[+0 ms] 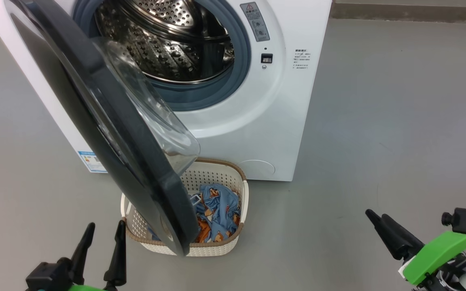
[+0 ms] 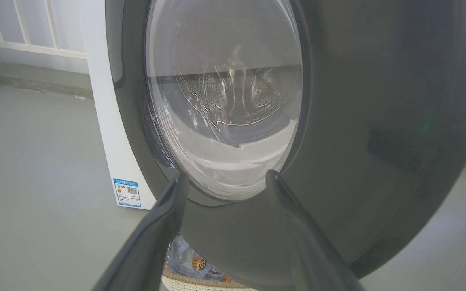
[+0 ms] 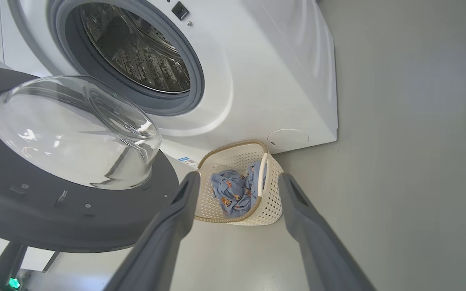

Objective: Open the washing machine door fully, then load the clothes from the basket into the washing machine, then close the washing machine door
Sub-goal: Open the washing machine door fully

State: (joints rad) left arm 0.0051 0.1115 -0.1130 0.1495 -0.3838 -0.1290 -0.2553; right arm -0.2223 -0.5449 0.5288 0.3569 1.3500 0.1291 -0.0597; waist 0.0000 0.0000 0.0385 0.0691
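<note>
Door (image 1: 136, 169) only part open, hanging over the 9 o'clock half of the basket (image 1: 221, 246); risk: a reach for the clothes (image 1: 219, 208) strikes its rim, or a push skids on the gloss and the door swings shut. Basket sits at 6 o'clock of the washer (image 1: 257, 133) and holds the bunched clothes; drum (image 1: 168, 44) bare. Left gripper (image 1: 106, 223) at the basket's 8 o'clock, fingers spread, empty; right gripper (image 1: 376, 214) at 4 o'clock, fingers apart, empty.

The washing machine door (image 1: 132, 161), a glossy black rim around a bulging clear glass bowl, hangs partly open from the left, its near edge over the cream perforated basket (image 1: 217, 173). The basket stands just before the white washing machine (image 1: 257, 121) and holds crumpled light blue printed clothes (image 1: 221, 210).
</note>
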